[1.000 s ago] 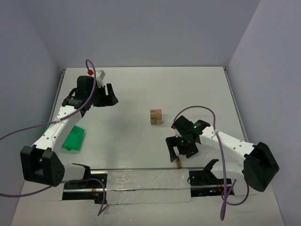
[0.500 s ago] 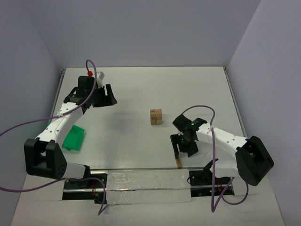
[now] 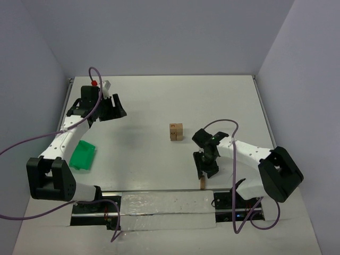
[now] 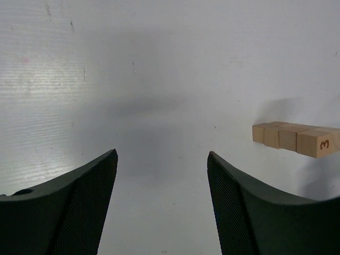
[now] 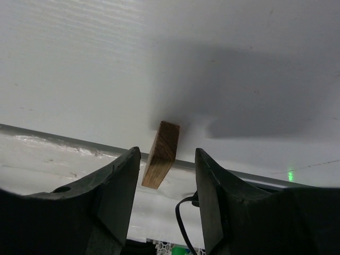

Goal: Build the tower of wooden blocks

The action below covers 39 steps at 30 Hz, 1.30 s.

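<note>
The right end effector [image 5: 167, 151] is partly open, its fingers either side of one tilted wood block [image 5: 161, 154] at the desk's [image 3: 159, 101] 6 o'clock edge; contact is unclear. The left end effector [image 4: 162, 159] is released wide and holds nothing, at 10 o'clock. The tower [image 3: 176, 132] sits near centre, two cubes across. One green tray [image 3: 83, 155] lies at 8 o'clock.

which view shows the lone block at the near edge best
Right wrist: the block shows large and unobstructed, mid-frame. The top view shows only a small sliver of it below the right gripper. The left wrist misses it.
</note>
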Each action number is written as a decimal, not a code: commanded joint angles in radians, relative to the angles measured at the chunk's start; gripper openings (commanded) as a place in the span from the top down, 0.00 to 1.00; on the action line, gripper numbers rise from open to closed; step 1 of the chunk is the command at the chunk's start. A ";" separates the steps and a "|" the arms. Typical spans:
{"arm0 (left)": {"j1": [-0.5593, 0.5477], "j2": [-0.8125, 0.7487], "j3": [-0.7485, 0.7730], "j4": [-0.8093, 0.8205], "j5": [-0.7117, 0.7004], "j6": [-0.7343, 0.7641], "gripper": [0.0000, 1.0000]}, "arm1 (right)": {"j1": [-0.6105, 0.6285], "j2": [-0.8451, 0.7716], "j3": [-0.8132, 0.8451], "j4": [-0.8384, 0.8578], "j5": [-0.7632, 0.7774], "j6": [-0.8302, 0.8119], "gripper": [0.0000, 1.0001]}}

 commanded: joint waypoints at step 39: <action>-0.319 -0.274 0.220 -0.261 0.408 0.648 0.20 | -0.279 -0.262 0.482 0.239 -0.790 -0.114 1.00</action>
